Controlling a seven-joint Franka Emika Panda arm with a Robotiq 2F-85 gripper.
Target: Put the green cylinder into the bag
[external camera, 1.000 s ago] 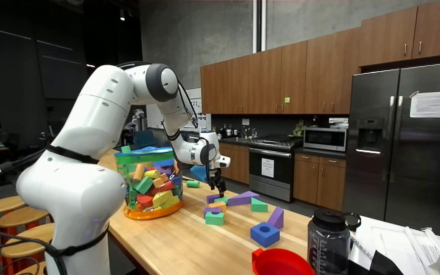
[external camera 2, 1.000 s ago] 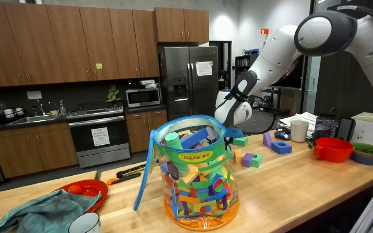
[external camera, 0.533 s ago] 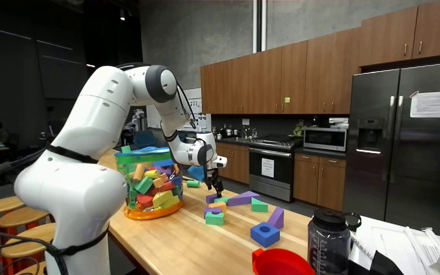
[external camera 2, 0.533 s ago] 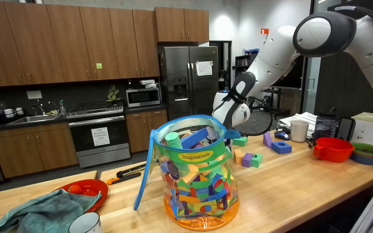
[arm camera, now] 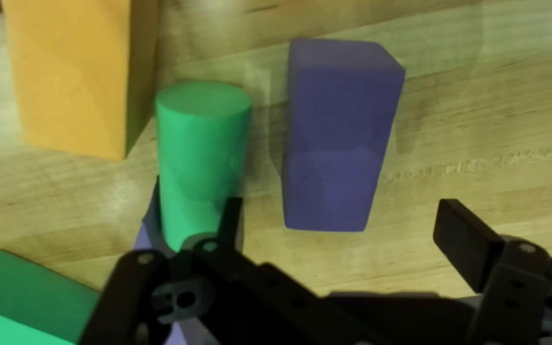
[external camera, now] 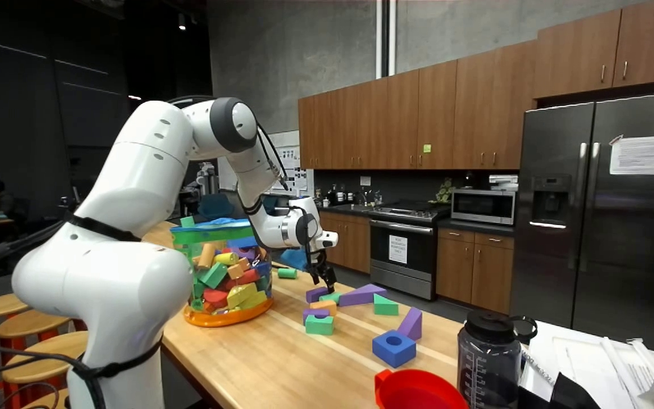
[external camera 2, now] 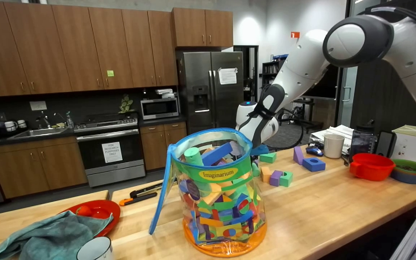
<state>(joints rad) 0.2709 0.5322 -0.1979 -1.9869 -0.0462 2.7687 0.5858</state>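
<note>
A green cylinder (arm camera: pixel 201 158) lies on the table in the wrist view, left of a purple block (arm camera: pixel 338 139). Part of it shows in an exterior view (external camera: pixel 330 297). My gripper (arm camera: pixel 343 211) is open, with nothing between its fingers. Its left finger overlaps the cylinder's near end; its right finger is beyond the purple block. In an exterior view the gripper (external camera: pixel 323 282) is low over the blocks. Another green cylinder (external camera: pixel 287 273) lies near the bag. The clear bag (external camera 2: pixel 219 174) with a blue rim stands open, full of blocks, a green cylinder (external camera 2: pixel 193 156) among them.
An orange block (arm camera: pixel 70 72) and a green block (arm camera: pixel 22 302) lie near the cylinder. A purple wedge (external camera: pixel 362 295), a green triangle (external camera: pixel 385 305) and a blue block (external camera: pixel 394 348) lie farther along. A red bowl (external camera 2: pixel 372 167) and a bottle (external camera: pixel 489 358) stand at the table's end.
The arm's upper links have lowered and shifted slightly back. The gripper moved a little toward the bag, then slightly back, staying low. The blocks and the bag have not visibly moved.
</note>
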